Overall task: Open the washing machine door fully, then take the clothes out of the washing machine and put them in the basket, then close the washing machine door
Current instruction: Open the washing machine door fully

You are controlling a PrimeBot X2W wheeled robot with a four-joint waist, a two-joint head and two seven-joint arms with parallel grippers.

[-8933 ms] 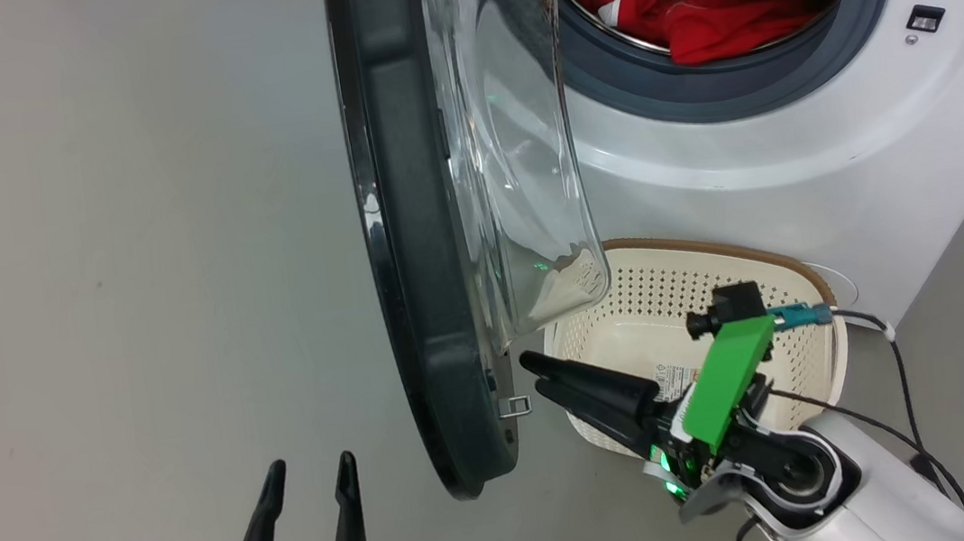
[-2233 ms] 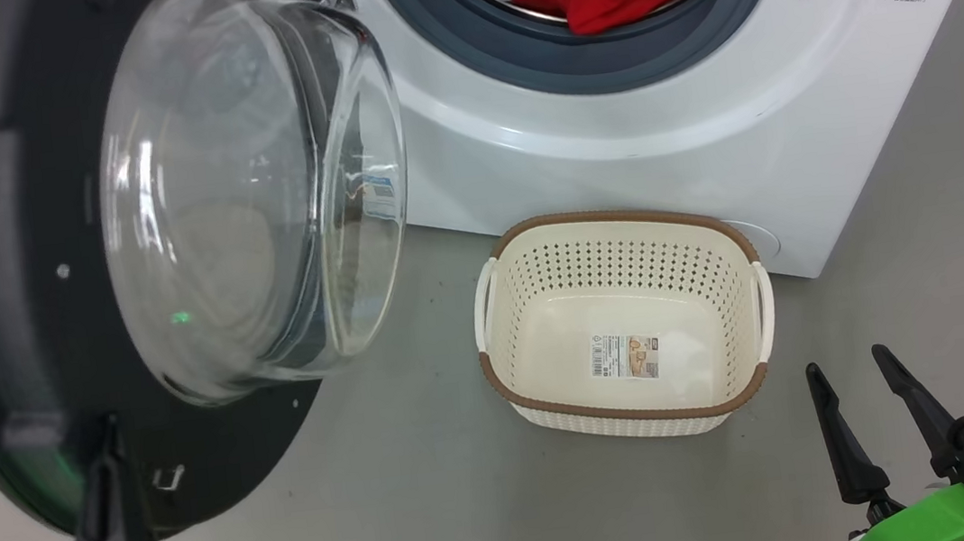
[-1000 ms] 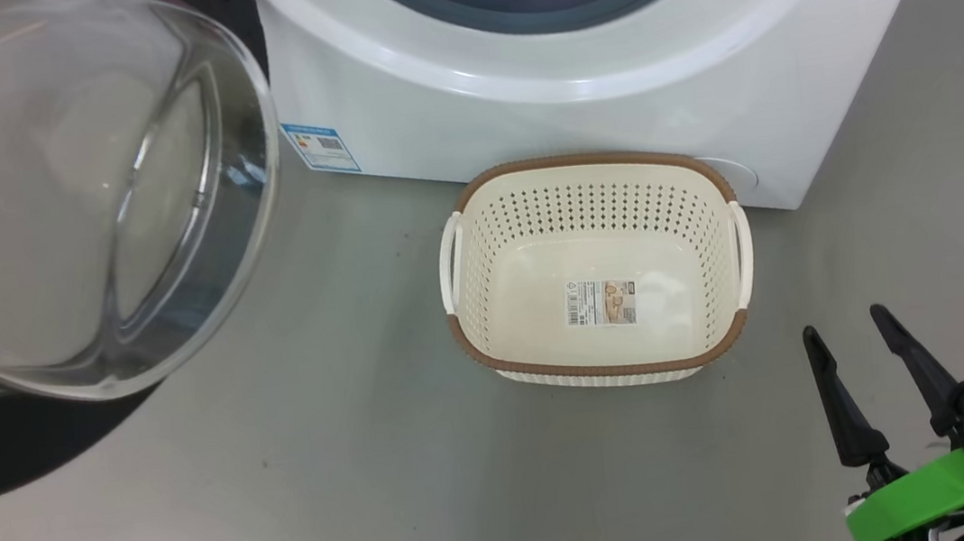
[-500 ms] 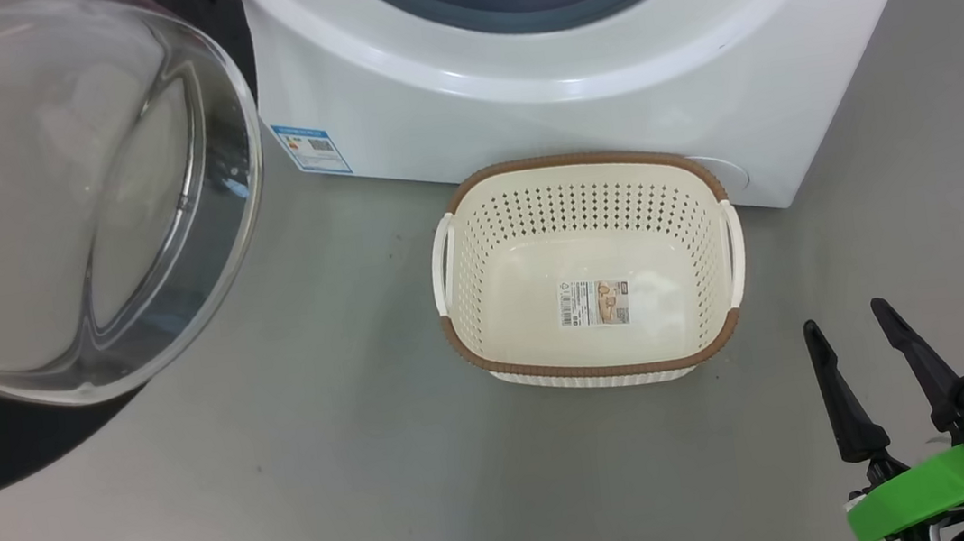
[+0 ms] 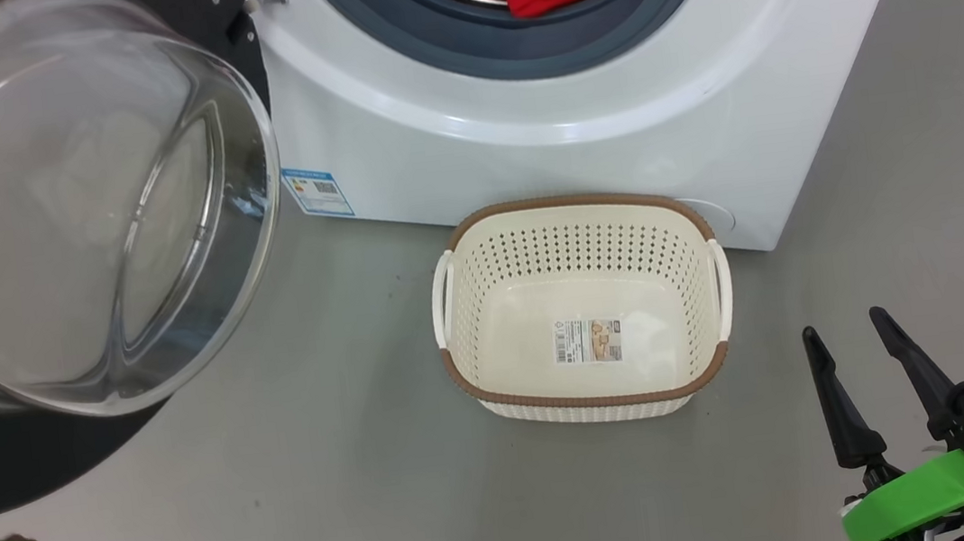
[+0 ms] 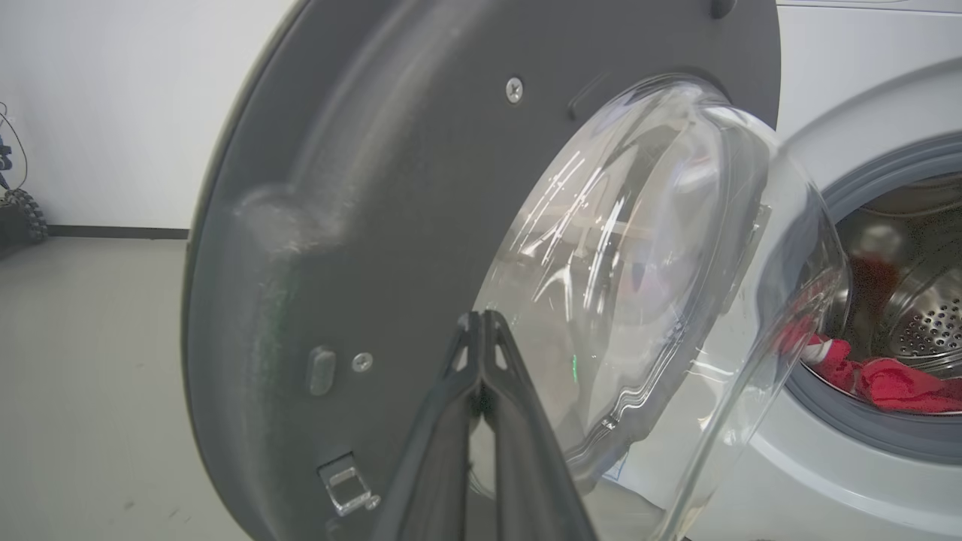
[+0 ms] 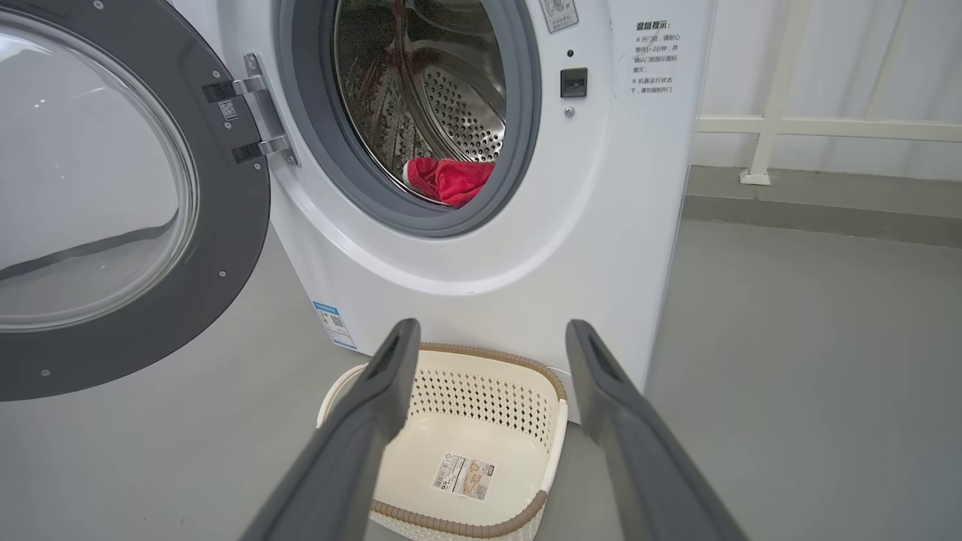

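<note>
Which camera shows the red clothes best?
Right wrist view: the clothes show uncropped in the drum. Head view crops them at its top edge; left wrist view shows them partly behind the door glass.

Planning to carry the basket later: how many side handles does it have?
2. On the basket, one white handle sits on its left side and the other handle on its right side; none seems hidden.

Smooth grey floor (image 7: 789, 338), white wall (image 6: 113, 113), dark skirting (image 6: 113, 233), white rail (image 7: 827, 128)
</note>
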